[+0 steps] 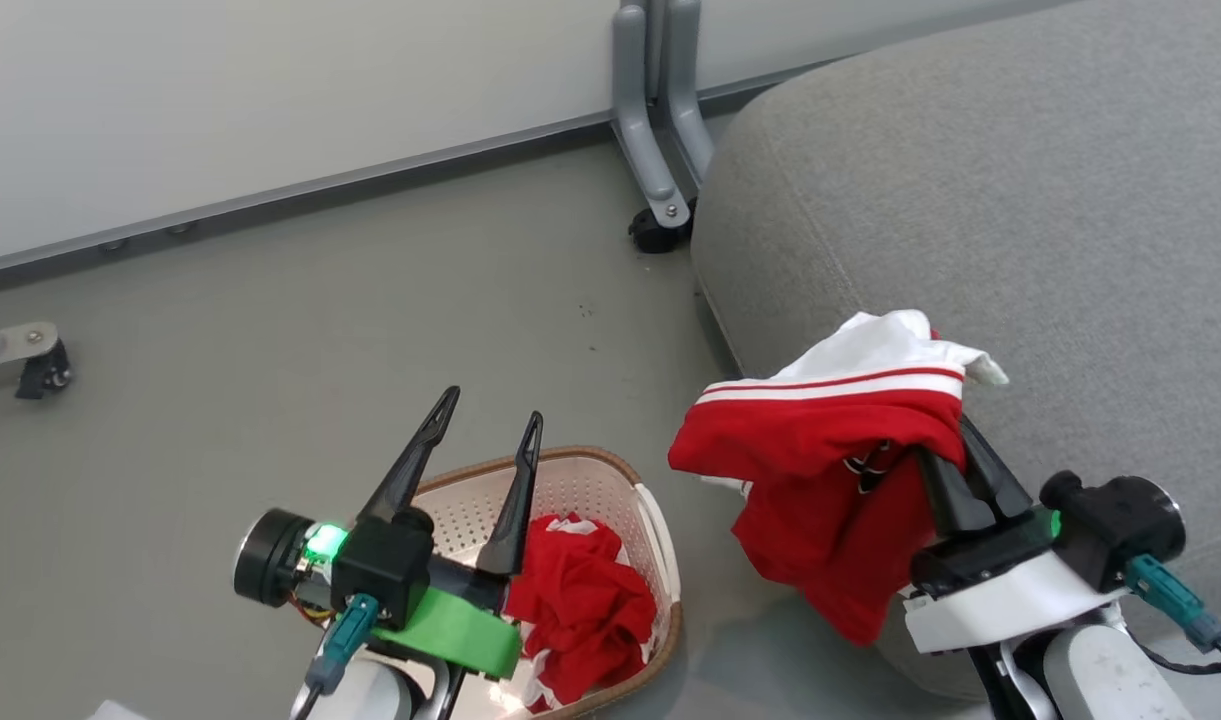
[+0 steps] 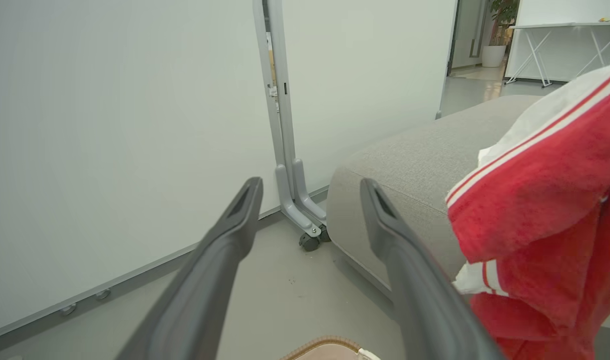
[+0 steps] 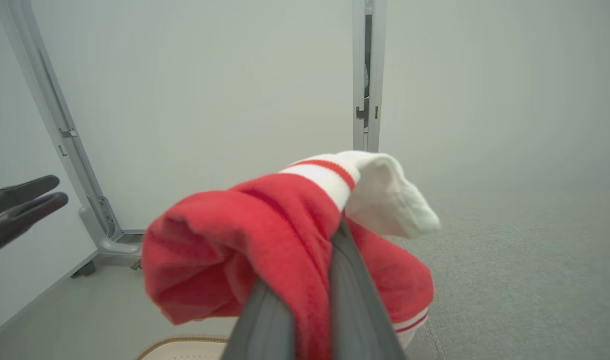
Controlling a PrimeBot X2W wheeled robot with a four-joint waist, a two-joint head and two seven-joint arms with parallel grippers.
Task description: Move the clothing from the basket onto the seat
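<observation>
There's the right tool (image 1: 965, 475), clamped on one red garment (image 1: 820, 450), holding it up over the seat (image 1: 970, 200) edge, ready to drop it there. The left tool (image 1: 493, 404) hangs spread wide above the basket (image 1: 590, 462) on the floor (image 1: 370, 300), where the other red garment (image 1: 580, 600) waits.

On floor (image 1: 370, 300), basket (image 1: 580, 465) sits below left tool (image 1: 494, 404), garment (image 1: 580, 600) in it. Right tool (image 1: 970, 478) carries second garment (image 1: 830, 450) at edge of seat (image 1: 1020, 200), which lies ahead and right.
</observation>
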